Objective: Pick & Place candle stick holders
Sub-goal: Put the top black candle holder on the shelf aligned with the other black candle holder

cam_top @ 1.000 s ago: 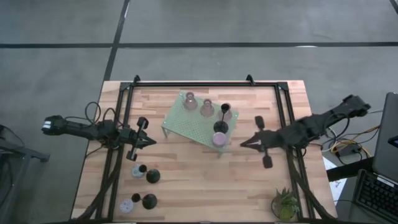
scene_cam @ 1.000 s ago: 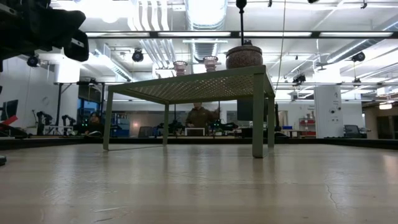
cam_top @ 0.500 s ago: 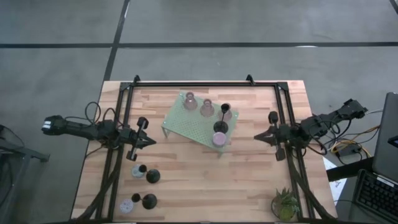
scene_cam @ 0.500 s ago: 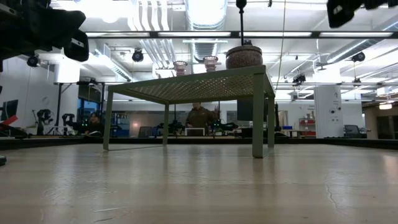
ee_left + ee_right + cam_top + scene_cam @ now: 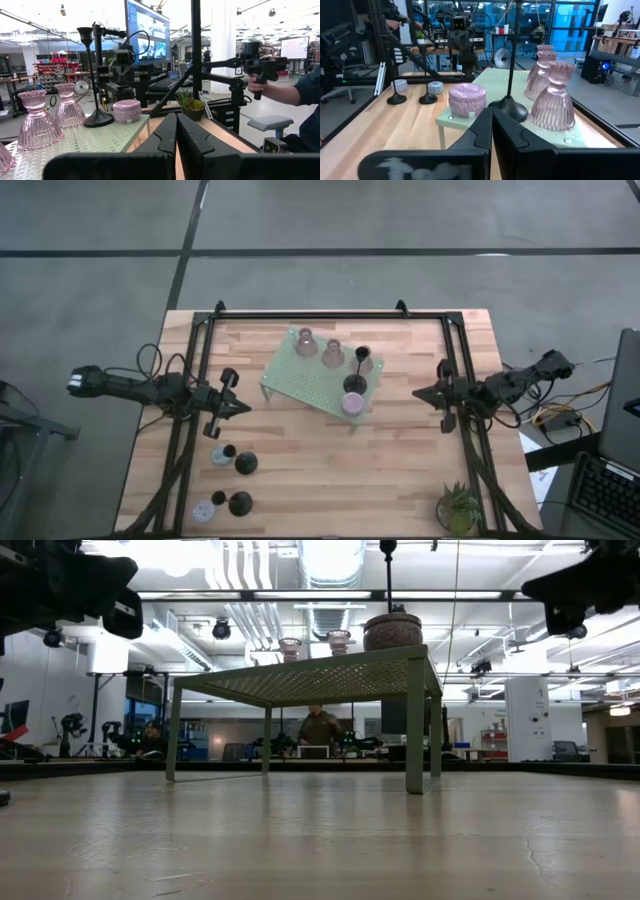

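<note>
Right gripper point(image 5: 418, 393) clenched on nothing, hanging over the table's right side, tips pointing toward the pale green stand point(image 5: 318, 380), well apart from it. Left gripper point(image 5: 243, 407) likewise clenched and empty, over the left side, just short of the stand's near corner. On the stand: three pinkish glass holders point(image 5: 333, 352) along the far edge, one slim black holder point(image 5: 361, 356), and a squat lavender holder point(image 5: 352, 403) at the front corner. On the bare wooden table point(image 5: 400, 470), front left, four more: two black round-based holders point(image 5: 245, 464) and two pale squat ones point(image 5: 204, 510). Spiky green plant point(image 5: 459, 506) at front right corner. A person's hand point(image 5: 256, 86) grips a handle in the room behind.
</note>
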